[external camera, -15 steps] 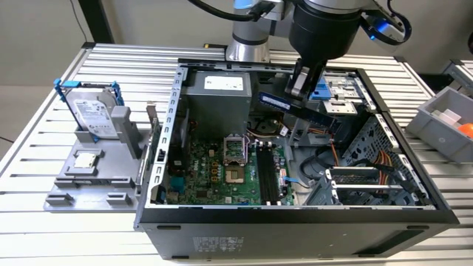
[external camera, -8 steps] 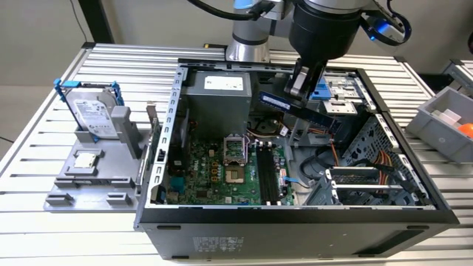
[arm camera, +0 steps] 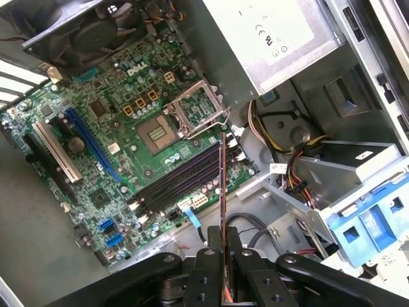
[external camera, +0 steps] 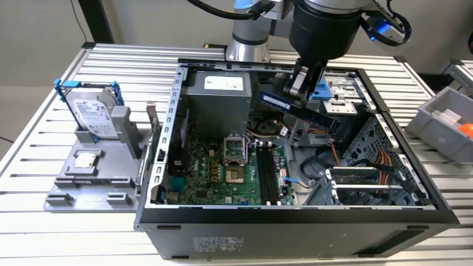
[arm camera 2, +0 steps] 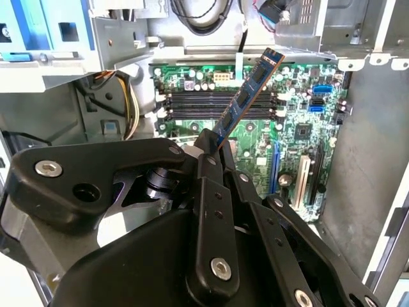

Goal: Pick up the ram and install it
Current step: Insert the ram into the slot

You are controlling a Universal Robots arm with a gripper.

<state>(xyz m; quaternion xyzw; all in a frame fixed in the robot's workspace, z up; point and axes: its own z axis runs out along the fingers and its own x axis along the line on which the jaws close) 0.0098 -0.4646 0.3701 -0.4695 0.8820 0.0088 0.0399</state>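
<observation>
My gripper [external camera: 302, 94] is shut on the ram [external camera: 299, 110], a long dark blue stick held tilted above the open computer case [external camera: 296, 213]. In the second wrist view the ram [arm camera 2: 248, 96] rises from between the black fingers [arm camera 2: 208, 160], over the green motherboard [arm camera 2: 300, 128]. In the first wrist view the ram [arm camera: 222, 192] shows edge-on, above the black memory slots [arm camera: 182, 179]. In the exterior view those slots [external camera: 267, 174] lie below the ram, apart from it.
A silver hard drive [external camera: 94, 113] in a blue frame stands on a grey fixture [external camera: 88, 183] at the exterior view's left. A grey bin [external camera: 447, 124] sits at that view's right. The power supply [external camera: 218, 102], cables and a drive cage [external camera: 344, 91] crowd the case.
</observation>
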